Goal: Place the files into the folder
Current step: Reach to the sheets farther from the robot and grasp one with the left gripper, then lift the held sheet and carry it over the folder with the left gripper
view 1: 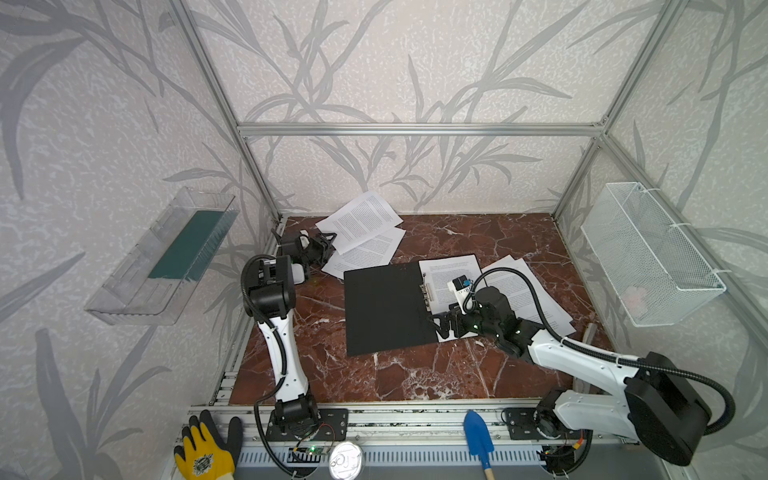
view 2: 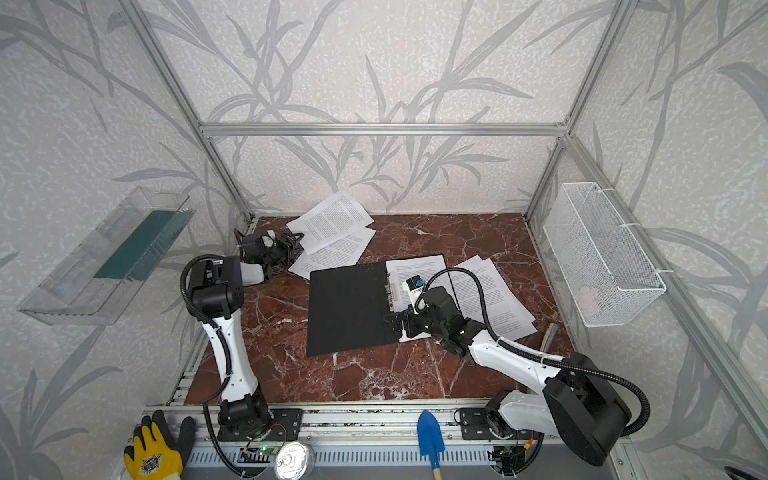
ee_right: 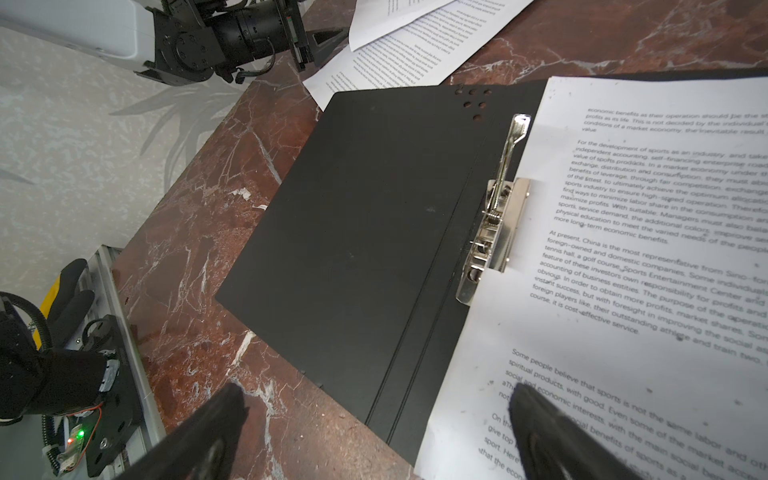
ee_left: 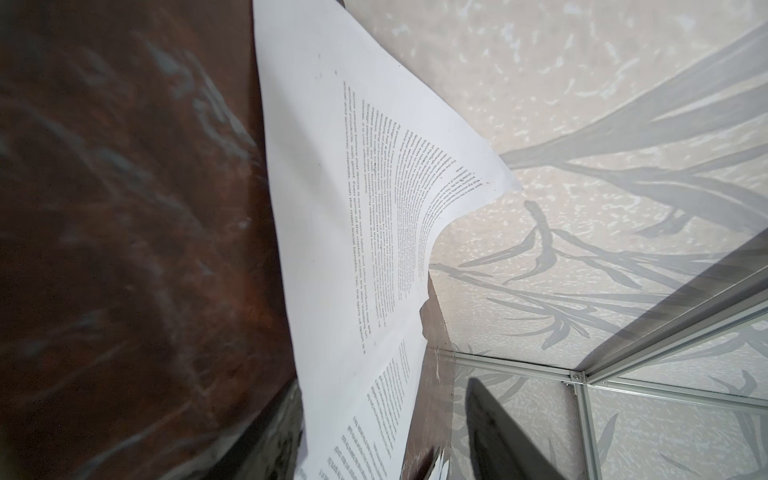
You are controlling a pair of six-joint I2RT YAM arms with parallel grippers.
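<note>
Right wrist view looks down on the folder (ee_right: 365, 249), which lies opened flat on the red marble surface (ee_right: 187, 257). Its metal clip (ee_right: 494, 220) runs along the spine. One printed sheet (ee_right: 623, 291) lies on the folder's right half with its left edge at the clip. The right hand (ee_right: 376, 390) hovers over the folder's near edge, released. Its fingers (ee_right: 552, 440) are spread wide with nothing gripped between them, one over the bare surface and the other over the sheet's near corner.

In both top views the folder sits about mid-surface. More of the files (view 1: 528, 291) fan out just right of it, partly hidden under the right arm. Two further sheets lie at the far left. The lower sheet (view 1: 365, 253) lies flat, just beside the folder's far left corner. The upper sheet (view 1: 359, 220) overlaps it, and its far end rises against the back wall (view 1: 415, 174).

The left hand (view 1: 326, 245) sits low at the left edge of these two sheets. In the left wrist view the upper sheet curls up off the surface and its edge runs between the fingers. The one finger (ee_left: 498, 436) that shows sharply stands clear of the paper. The jaws are partly apart and not clamped on the sheet. Whether the other finger touches it cannot be told.
</note>
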